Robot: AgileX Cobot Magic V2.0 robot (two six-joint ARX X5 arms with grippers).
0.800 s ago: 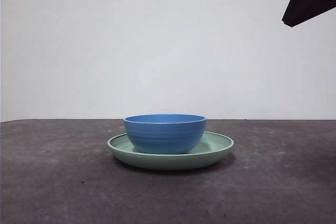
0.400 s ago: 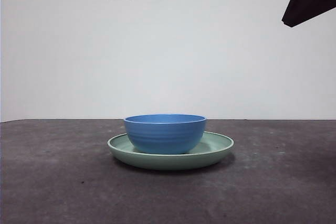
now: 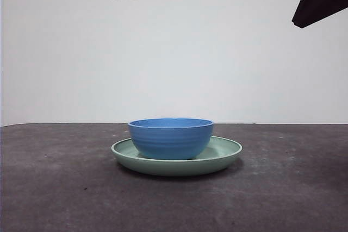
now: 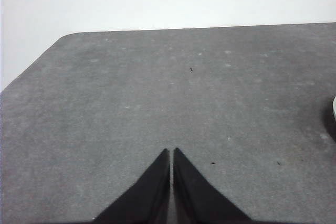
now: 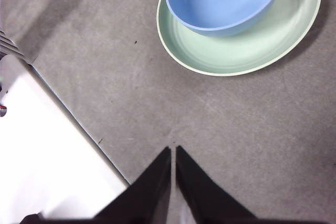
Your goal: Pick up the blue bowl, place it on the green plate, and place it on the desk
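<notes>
step: bowl-on-plate looks done; I judge next is withdrawing the grippers, leaving the blue bowl (image 3: 171, 138) on the plate.
how: back away clear of the bowl so the green plate (image 3: 225, 153) stays put.
right end effector (image 5: 173, 153): pinched closed, empty, hovering apart from the plate.
left end effector (image 4: 171, 155): closed, empty, waiting.
containers: bowl empty, sits off-centre in plate; plate mid-worktop.
</notes>
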